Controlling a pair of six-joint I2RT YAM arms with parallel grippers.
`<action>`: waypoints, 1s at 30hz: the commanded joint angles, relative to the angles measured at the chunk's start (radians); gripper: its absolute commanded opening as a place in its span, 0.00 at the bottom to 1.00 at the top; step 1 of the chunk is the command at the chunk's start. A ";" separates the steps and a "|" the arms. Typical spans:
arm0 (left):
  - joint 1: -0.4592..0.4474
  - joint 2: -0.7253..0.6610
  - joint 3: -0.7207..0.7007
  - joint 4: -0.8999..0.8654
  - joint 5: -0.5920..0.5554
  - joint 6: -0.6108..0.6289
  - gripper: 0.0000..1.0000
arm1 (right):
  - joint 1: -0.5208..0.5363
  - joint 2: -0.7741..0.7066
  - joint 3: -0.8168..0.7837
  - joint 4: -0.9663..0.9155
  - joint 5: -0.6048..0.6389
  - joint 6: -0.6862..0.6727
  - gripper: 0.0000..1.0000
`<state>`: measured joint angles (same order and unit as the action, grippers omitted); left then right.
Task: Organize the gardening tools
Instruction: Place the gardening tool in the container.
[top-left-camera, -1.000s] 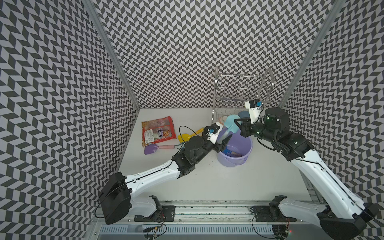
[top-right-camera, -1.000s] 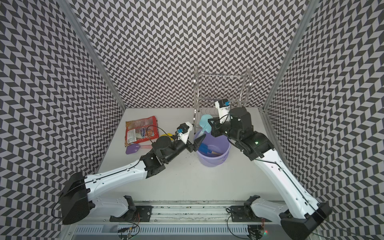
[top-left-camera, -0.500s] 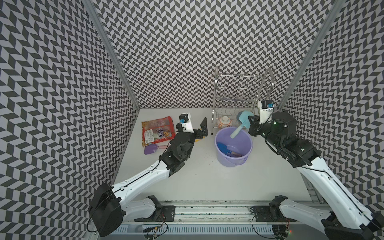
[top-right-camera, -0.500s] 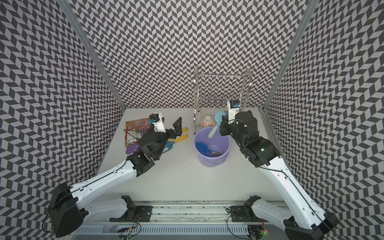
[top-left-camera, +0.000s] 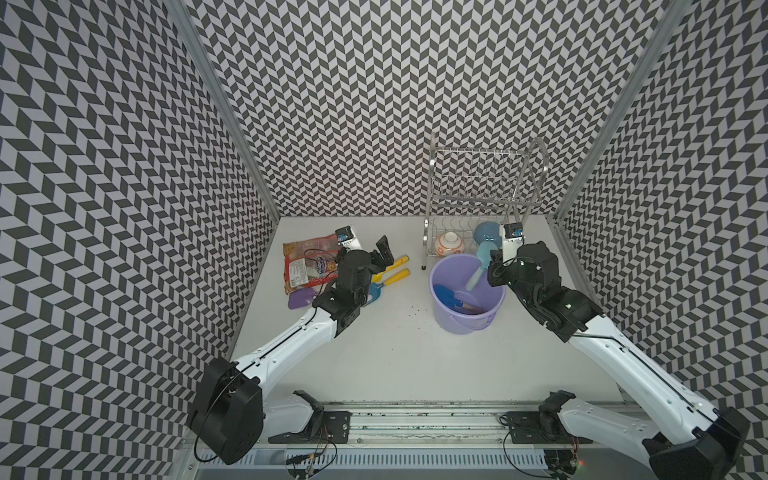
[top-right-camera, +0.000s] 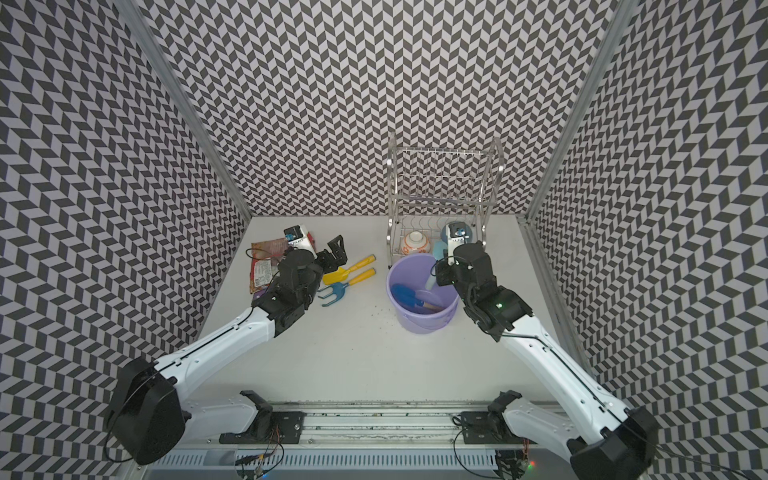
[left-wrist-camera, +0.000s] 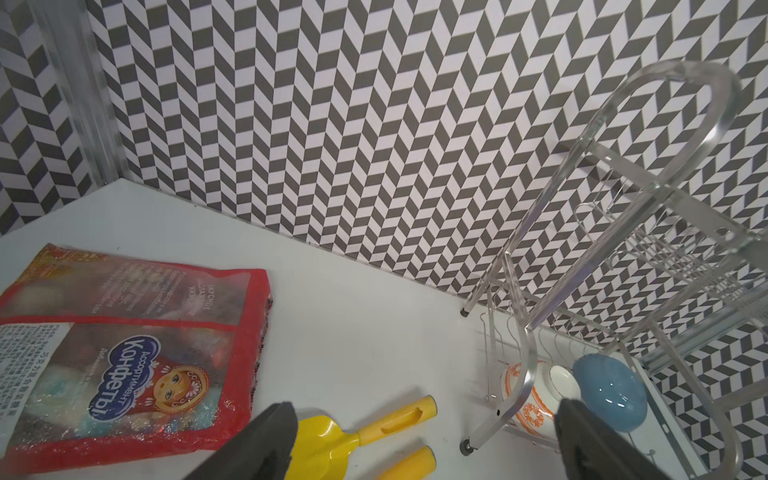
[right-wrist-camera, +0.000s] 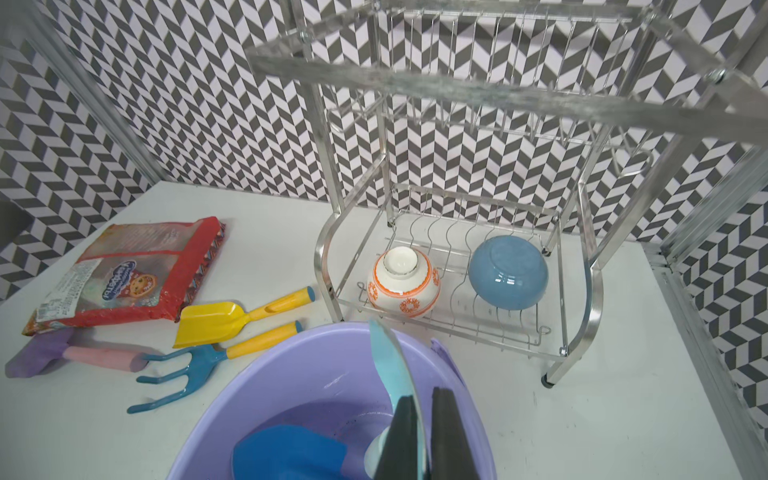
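The right end effector is clamped tight on the light blue spade, gripping near the blade, and the tool hangs handle-down inside the lavender bucket, at about 3 o'clock on the bench. Down in the bucket lies the dark blue trowel, blade toward 10 o'clock, with its wooden handle toward the right side. Over at 9 o'clock of the bucket, the left end effector hangs with its jaws spread wide and nothing between them, right above the yellow scoop and the blue fork. Those two lie side by side on the bench, their yellow handles pointing toward 2 o'clock. The purple scoop lies flat at the 6 o'clock edge of the red snack bag, right against it, in the bench's 10 o'clock corner. At 12 o'clock of the bucket stands the wire dish rack, with an orange-patterned bowl and a blue bowl overturned on its lower shelf.
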<state>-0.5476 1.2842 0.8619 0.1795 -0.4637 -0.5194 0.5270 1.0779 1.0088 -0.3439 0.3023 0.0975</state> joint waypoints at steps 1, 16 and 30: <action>0.021 0.035 0.034 -0.052 0.057 -0.015 1.00 | 0.006 0.013 -0.034 0.126 0.018 0.001 0.00; 0.089 0.276 0.157 -0.135 0.249 0.204 1.00 | 0.007 0.072 -0.177 0.200 0.040 0.082 0.13; 0.113 0.429 0.224 -0.170 0.393 0.308 0.92 | 0.007 0.086 -0.197 0.169 0.021 0.120 0.48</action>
<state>-0.4416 1.7031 1.0492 0.0162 -0.1104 -0.2241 0.5282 1.1580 0.7994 -0.1986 0.3321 0.2031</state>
